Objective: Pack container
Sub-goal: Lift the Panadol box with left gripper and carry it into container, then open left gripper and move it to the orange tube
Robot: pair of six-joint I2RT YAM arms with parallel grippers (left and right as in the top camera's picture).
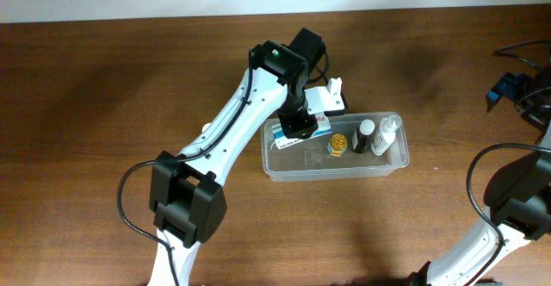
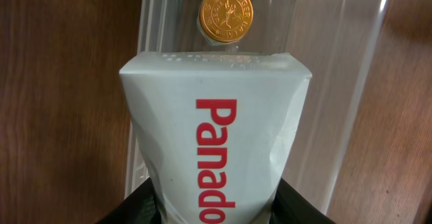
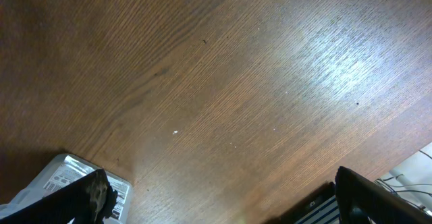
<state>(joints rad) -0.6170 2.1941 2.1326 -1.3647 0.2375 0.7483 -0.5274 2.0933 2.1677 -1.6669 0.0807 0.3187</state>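
Starting at the near edge, the right arm (image 1: 516, 208) stands by the near-right corner, well apart from the work. The right gripper (image 3: 219, 197) has its fingers spread, with only bare tabletop (image 3: 223, 82) beneath. The left arm (image 1: 224, 139) reaches from the near-left side toward the middle. The left gripper (image 2: 216, 210) is pinching one white painkiller box (image 2: 216, 150) by its near end. The container (image 1: 336, 172) lies right of the table's middle, about halfway between the near and far edges. Its long axis runs roughly parallel to those edges. The box is held at the container's left end, inside the rim as seen from overhead. Whether it rests on the floor cannot be told. Its long axis runs along the tub's length and points at the gold lid (image 2: 226, 13) just past its far end. The judgement is that release turns on the box staying clear of that jar. The left arm is by far the nearer one. Count: one container, one box, one gold-lidded jar (image 1: 337, 142), one dark bottle (image 1: 366, 137) and one white bottle (image 1: 389, 133). Outside, just beyond the container's far wall, the white-and-black piece in view is the left gripper's own wrist mount.
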